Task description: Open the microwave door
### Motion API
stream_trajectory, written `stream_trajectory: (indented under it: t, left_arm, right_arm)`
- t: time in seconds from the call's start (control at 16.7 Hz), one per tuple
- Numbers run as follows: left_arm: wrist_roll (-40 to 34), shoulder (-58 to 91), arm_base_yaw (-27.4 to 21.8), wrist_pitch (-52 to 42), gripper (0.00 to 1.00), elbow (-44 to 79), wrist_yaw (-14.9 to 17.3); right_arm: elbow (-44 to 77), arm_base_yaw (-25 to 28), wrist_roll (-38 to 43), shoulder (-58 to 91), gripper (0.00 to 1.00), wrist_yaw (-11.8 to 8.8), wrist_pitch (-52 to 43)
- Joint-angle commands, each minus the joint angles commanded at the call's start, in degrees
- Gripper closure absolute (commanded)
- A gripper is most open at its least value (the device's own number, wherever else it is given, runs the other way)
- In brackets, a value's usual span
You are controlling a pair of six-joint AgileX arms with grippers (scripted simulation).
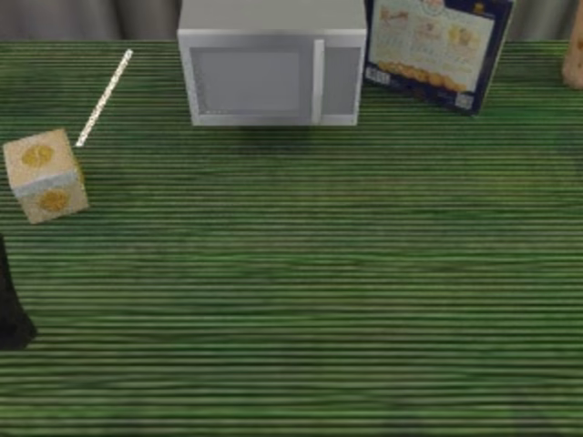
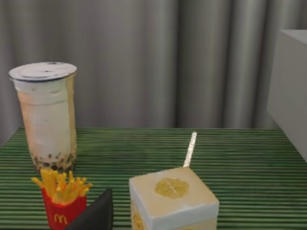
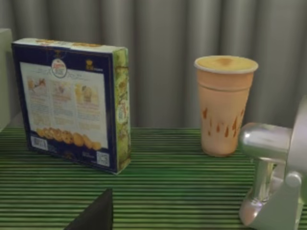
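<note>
A blue carton (image 1: 437,50) stands just right of the microwave (image 1: 273,59) at the worktop's (image 1: 301,300) far edge; a cream cube (image 1: 46,175) and pale stick (image 1: 104,97) lie left. The microwave door (image 1: 250,80) is closed, well apart from the left arm (image 1: 11,305) at the near left edge; neither gripper's fingers can be told. The middle is open

The microwave (image 1: 271,59) is cropped at top view's upper edge (likewise the blue carton (image 1: 437,50)).

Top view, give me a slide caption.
Closed microwave at the table's far edge, blue carton beside it.
</note>
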Motion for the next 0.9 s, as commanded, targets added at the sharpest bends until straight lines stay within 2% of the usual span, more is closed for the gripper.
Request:
stream_trajectory:
  t: [0.24, 0.42, 0.66, 0.9]
  left_arm:
    - [-0.5, 1.7, -0.7, -0.8, 0.00, 1.7, -0.4]
    - [-2.7, 8.9, -3.5, -4.0, 0.00, 8.7, -2.2]
    - [-7.5, 26.8, -9.5, -10.6, 0.00, 25.1, -6.0]
    - [-13.9, 51.5, -16.9, -18.0, 0.00, 46.9, -10.4]
  right_arm:
    - [0.0, 0.0, 0.0, 0.0, 0.00, 0.0, 0.0]
    - [0.0, 0.0, 0.0, 0.0, 0.00, 0.0, 0.0]
    - [0.0, 0.0, 0.0, 0.0, 0.00, 0.0, 0.0]
    - [0.0, 0.0, 0.0, 0.0, 0.00, 0.0, 0.0]
